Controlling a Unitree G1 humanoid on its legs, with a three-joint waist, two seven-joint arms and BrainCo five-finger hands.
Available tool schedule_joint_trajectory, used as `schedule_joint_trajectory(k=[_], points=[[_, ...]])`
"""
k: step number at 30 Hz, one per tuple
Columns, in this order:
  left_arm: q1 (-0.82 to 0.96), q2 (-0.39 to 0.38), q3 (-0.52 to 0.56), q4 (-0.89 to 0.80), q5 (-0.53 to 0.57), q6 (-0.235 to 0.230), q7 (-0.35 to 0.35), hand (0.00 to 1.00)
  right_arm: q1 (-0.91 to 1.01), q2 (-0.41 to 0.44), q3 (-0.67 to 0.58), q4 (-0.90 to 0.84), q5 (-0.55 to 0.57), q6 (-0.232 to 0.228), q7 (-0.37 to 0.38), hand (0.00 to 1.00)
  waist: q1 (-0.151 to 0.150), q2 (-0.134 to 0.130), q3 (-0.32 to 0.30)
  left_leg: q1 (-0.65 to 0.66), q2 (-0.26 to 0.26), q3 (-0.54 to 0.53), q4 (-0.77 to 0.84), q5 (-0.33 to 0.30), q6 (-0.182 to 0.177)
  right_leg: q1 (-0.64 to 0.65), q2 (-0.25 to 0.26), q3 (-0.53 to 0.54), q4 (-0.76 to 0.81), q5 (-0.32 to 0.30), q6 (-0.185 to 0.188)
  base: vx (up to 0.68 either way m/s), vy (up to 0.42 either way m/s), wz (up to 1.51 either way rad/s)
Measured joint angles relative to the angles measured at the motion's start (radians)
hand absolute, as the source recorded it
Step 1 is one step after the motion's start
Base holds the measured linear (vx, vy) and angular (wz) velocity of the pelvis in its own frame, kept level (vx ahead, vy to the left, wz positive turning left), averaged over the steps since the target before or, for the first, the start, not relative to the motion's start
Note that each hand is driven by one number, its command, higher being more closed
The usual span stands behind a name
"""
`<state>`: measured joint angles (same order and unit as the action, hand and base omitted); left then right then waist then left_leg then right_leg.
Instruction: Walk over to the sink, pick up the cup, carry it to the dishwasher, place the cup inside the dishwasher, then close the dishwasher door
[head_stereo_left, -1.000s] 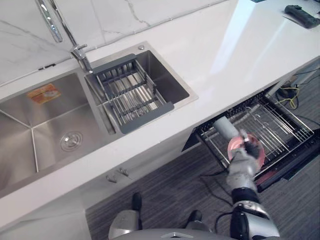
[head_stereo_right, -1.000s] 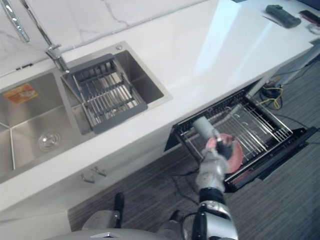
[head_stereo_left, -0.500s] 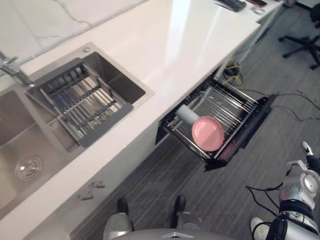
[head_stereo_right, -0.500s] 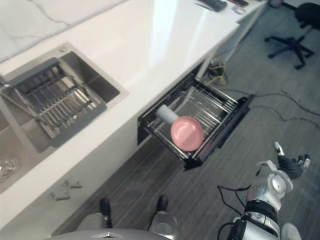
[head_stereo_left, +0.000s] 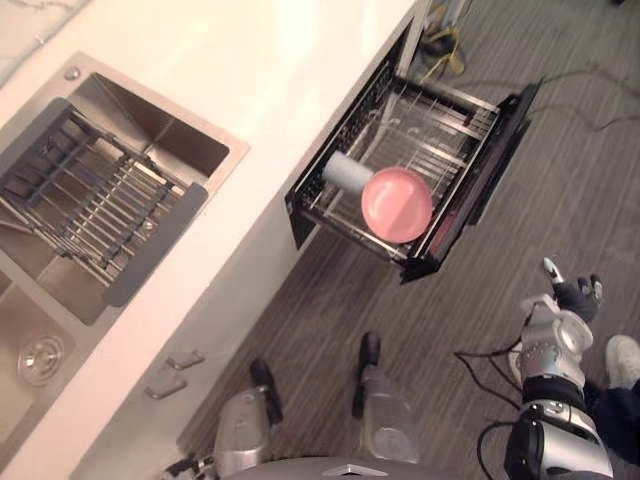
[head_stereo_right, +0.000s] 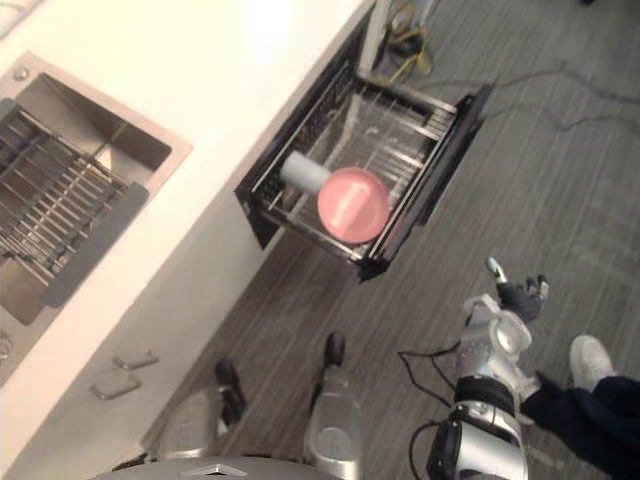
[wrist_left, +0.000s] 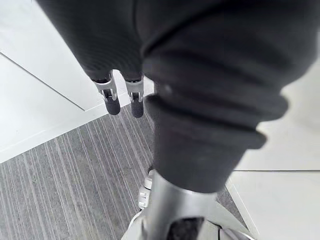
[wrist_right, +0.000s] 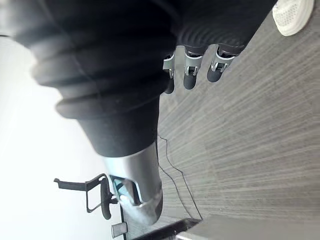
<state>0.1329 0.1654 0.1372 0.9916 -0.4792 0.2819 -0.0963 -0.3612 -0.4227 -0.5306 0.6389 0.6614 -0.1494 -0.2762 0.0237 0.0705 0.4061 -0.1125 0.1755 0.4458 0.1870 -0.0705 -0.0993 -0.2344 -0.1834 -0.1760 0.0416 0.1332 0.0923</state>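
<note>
A pale grey cup (head_stereo_left: 347, 171) lies on its side in the pulled-out wire rack (head_stereo_left: 452, 128) of the dishwasher, touching a round pink dish (head_stereo_left: 397, 204) at the rack's front corner. The dishwasher's dark front panel (head_stereo_left: 492, 165) stands out over the floor. My right hand (head_stereo_left: 558, 308) hangs over the grey floor well to the right of the rack, open and holding nothing; its fingertips (wrist_right: 190, 80) are straight in the right wrist view. My left hand's fingers (wrist_left: 123, 101) hang straight beside a white cabinet, holding nothing.
The white counter (head_stereo_left: 250, 60) runs along the left, with a steel sink (head_stereo_left: 152, 124) and a grey draining rack (head_stereo_left: 90, 200) in it. A person's white shoe (head_stereo_right: 590, 360) and dark trouser leg (head_stereo_right: 592, 412) stand at the lower right. Cables (head_stereo_left: 440, 45) lie beyond the dishwasher.
My right hand has come away from the pink dish in the rack and dropped to the lower right over the floor. The camera has swung right, so the whole scene has shifted.
</note>
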Motion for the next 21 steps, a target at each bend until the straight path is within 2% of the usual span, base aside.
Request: schedule_joint_trajectory(k=[3, 5, 8, 10, 11, 15, 21], points=[[-0.011, -0.027, 0.01, 0.0, 0.0, -0.002, -0.002, 0.0, -0.039, -0.003, -0.001, -0.038, 0.0, 0.0, -0.024, 0.0, -0.002, 0.029, 0.019, -0.013, -0.025, -0.006, -0.046, 0.03, 0.01, -0.039, -0.021, -0.006, 0.029, -0.007, 0.008, 0.02, 0.013, 0.18], [-0.025, -0.053, 0.006, 0.001, 0.0, -0.013, -0.003, 0.0, -0.065, -0.034, -0.001, -0.04, 0.0, 0.005, -0.041, 0.0, -0.005, 0.065, 0.039, -0.012, -0.068, -0.031, -0.097, 0.069, 0.022, -0.062, -0.064, -0.026, 0.082, -0.036, 0.024, 0.02, 0.06, 0.45], [-0.024, -0.078, -0.004, 0.005, 0.0, -0.025, -0.011, 0.0, -0.089, -0.052, 0.001, -0.041, -0.001, 0.016, -0.065, 0.0, -0.009, 0.088, 0.049, -0.013, -0.128, -0.063, -0.146, 0.113, 0.035, -0.097, -0.128, -0.033, 0.15, -0.07, 0.048, 0.01, 0.092, 0.45], [-0.024, -0.082, -0.011, 0.005, 0.0, -0.029, -0.015, 0.0, -0.093, -0.057, 0.002, -0.04, -0.001, 0.022, -0.067, 0.0, -0.008, 0.092, 0.051, -0.013, -0.14, -0.068, -0.153, 0.119, 0.034, -0.101, -0.139, -0.034, 0.158, -0.074, 0.053, 0.0, 0.089, 0.26], [-0.023, -0.086, -0.03, 0.012, 0.0, -0.04, -0.022, 0.0, -0.1, -0.067, 0.014, -0.038, -0.003, 0.025, -0.074, 0.0, -0.009, 0.107, 0.056, -0.012, -0.164, -0.089, -0.167, 0.128, 0.041, -0.102, -0.163, -0.042, 0.167, -0.078, 0.061, -0.02, 0.094, 0.27], [-0.02, -0.089, -0.044, 0.044, 0.001, -0.059, -0.058, 0.0, -0.093, -0.088, 0.047, -0.027, -0.04, 0.03, -0.074, 0.0, -0.021, 0.118, 0.055, -0.034, -0.194, -0.122, -0.173, 0.148, 0.03, -0.109, -0.196, -0.058, 0.154, -0.079, 0.071, -0.03, 0.046, 0.22], [-0.018, -0.092, -0.075, 0.065, 0.003, -0.086, -0.068, 0.0, -0.105, -0.092, 0.125, 0.048, -0.04, 0.038, -0.059, 0.0, -0.024, 0.133, 0.049, -0.049, -0.204, -0.162, -0.171, 0.169, 0.031, -0.109, -0.212, -0.084, 0.152, -0.065, 0.071, -0.05, -0.022, 0.1]])
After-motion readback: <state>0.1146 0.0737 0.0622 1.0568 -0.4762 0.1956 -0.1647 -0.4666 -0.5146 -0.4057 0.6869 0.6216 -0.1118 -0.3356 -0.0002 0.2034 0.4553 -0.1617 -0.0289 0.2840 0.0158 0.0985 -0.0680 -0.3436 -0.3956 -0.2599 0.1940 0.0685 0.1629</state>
